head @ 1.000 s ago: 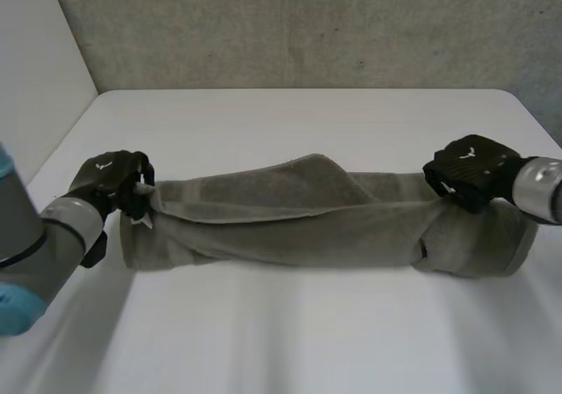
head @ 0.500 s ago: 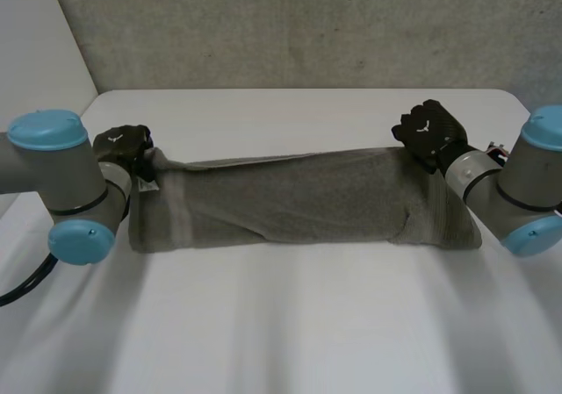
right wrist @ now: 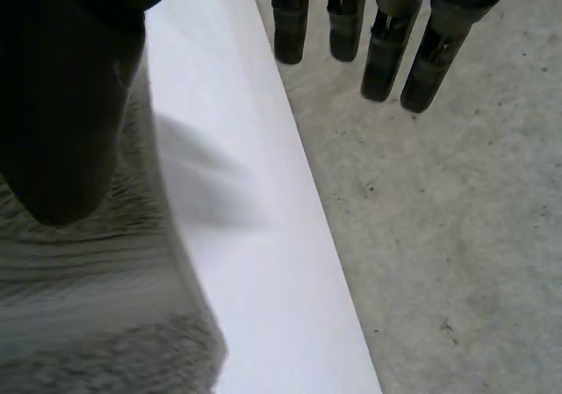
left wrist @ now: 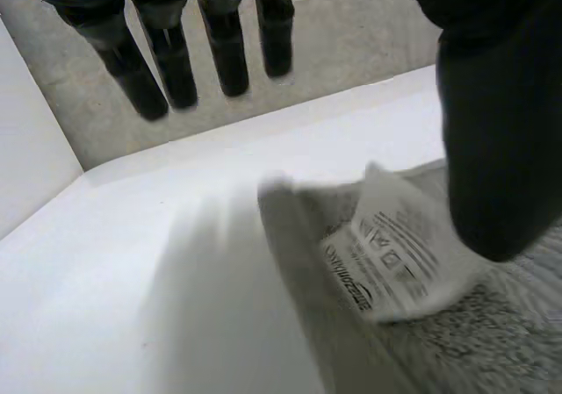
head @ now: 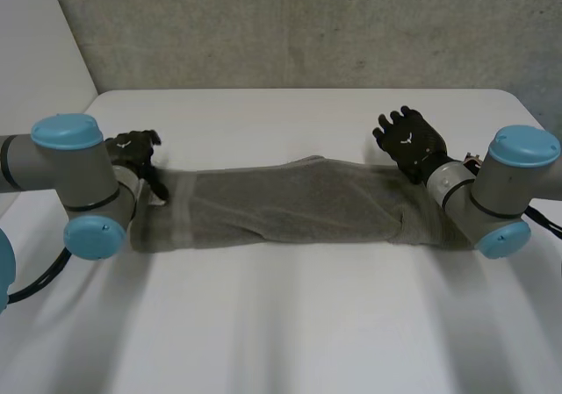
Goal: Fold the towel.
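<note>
The towel (head: 290,205) lies on the table (head: 290,333) as a long, narrow band, doubled lengthwise, with its long axis running side to side in front of the robot. The left robot hand (head: 133,151) is at the towel's left end, by the far corner. In its wrist view the fingers (left wrist: 176,69) are straight and well apart from the thumb (left wrist: 500,148), which stands over the white label (left wrist: 395,249) without pinching it, so this hand is open and holds nothing. The right robot hand (head: 406,141) is at the far edge, a little inward from the right end, which lies under its forearm. Its fingers (right wrist: 386,52) are straight too, with the thumb (right wrist: 61,113) over the cloth, so it is also open and empty. The next fold probably carries one end over the other along that long axis, and the left hand sits nearer its end than the right does.
</note>
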Controlling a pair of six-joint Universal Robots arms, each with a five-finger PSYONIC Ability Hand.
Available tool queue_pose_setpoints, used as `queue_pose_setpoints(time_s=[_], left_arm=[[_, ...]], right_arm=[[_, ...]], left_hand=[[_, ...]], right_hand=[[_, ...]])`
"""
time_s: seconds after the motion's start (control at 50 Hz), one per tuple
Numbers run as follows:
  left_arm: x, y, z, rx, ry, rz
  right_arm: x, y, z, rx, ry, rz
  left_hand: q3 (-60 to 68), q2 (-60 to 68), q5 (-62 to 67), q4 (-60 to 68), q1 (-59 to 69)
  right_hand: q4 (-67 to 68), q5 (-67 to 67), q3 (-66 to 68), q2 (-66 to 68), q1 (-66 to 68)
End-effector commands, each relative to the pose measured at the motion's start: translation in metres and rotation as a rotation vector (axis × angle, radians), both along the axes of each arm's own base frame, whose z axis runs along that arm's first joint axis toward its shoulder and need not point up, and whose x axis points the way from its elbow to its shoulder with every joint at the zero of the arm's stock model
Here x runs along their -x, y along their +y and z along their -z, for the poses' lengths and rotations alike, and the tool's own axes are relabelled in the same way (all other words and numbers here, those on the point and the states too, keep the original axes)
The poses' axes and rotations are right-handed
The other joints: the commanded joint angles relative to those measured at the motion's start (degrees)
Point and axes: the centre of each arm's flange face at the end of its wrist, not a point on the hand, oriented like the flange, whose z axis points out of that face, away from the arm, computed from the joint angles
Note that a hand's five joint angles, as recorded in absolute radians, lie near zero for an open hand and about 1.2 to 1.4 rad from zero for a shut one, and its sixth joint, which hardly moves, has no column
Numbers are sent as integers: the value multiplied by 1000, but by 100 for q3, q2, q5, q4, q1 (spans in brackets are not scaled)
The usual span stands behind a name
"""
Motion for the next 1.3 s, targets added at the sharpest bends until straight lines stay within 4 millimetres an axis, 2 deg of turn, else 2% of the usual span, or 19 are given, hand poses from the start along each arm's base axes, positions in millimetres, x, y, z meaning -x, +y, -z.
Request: queue_pose_setpoints(time_s=[0.02, 0.06, 0.08, 0.12, 0.22, 0.3, 0.34, 0.36, 0.4, 0.46, 0.56, 0.84, 0.9, 0.94, 1.14, 1.24, 1.26, 1.28, 1.3], left_arm=[[6, 8, -21, 2, 1, 18], [6, 12, -42, 35, 15, 26], [6, 12, -42, 35, 15, 27], [2, 19, -59, 59, 22, 28], [2, 40, -78, 71, 34, 76], [3, 59, -85, 62, 45, 147], [3, 78, -82, 30, 39, 217], [3, 78, -82, 30, 39, 218], [1, 95, -73, -4, -15, 273], [-1, 102, -66, -15, -63, 294], [-5, 118, -37, 4, -258, 345], [-4, 109, -11, 73, -336, 335], [-4, 108, -7, 61, -341, 332], [-5, 106, -2, 50, -348, 329], [-6, 102, 11, 20, -364, 332], [-6, 103, 15, 9, -364, 335], [-6, 104, 16, 5, -364, 336], [-6, 104, 16, 5, -364, 336], [-6, 104, 16, 3, -364, 336]], right_arm=[[4, -1, -21, 28, -17, 34], [10, 3, -52, 42, -74, 76], [10, 3, -52, 42, -74, 77], [18, 14, -80, 10, -181, 106], [24, 41, -108, -85, -304, 104], [36, 58, -112, -189, -322, 139], [58, 67, -104, -313, -306, 215], [58, 67, -104, -314, -306, 215], [72, 78, -91, -445, -282, 270], [77, 83, -84, -500, -272, 286], [98, 90, -61, -592, -275, 335], [100, 90, -22, -601, -275, 297], [100, 90, -19, -605, -270, 299], [100, 88, -18, -601, -264, 302], [106, 84, -4, -594, -193, 332], [106, 83, -3, -579, -178, 330], [106, 81, -4, -570, -179, 329], [106, 81, -4, -570, -179, 329], [106, 80, -4, -560, -181, 328]], left_hand=[[-1031, -1064, -1987, -996, -1009], [-931, -963, -1887, -896, -909], [-930, -963, -1886, -895, -908], [-545, -578, -1501, -510, -523], [-73, -106, -1029, -38, -51], [180, 148, -776, 215, 203], [347, 315, -608, 383, 370], [348, 316, -607, 384, 371], [650, 617, -306, 685, 672], [752, 720, -204, 787, 774], [786, 753, -170, 821, 808], [735, 703, -220, 770, 758], [752, 720, -204, 787, 774], [769, 736, -187, 804, 791], [936, 904, -20, 971, 958], [1408, 1376, 452, 1443, 1430], [1824, 1792, 869, 1860, 1847], [1829, 1796, 873, 1864, 1851], [2312, 2279, 1356, 2347, 2334]], right_hand=[[-505, -344, -505, -421, -491], [-505, -344, -505, -421, -491], [-505, -344, -505, -421, -491], [-505, -344, -505, -421, -491], [-505, -344, -505, -421, -491], [-505, -344, -505, -421, -491], [-505, -344, -505, -421, -491], [-505, -344, -505, -421, -491], [-300, -139, -300, -216, -286], [193, 354, 193, 277, 207], [748, 909, 748, 832, 762], [1203, 1363, 1202, 1286, 1216], [1304, 1464, 1303, 1387, 1317], [2024, 2185, 2024, 2108, 2038], [2094, 2254, 2093, 2177, 2108], [3423, 3583, 3422, 3506, 3437], [4555, 4716, 4555, 4639, 4569], [4567, 4727, 4566, 4650, 4580], [5616, 5776, 5616, 5699, 5630]])
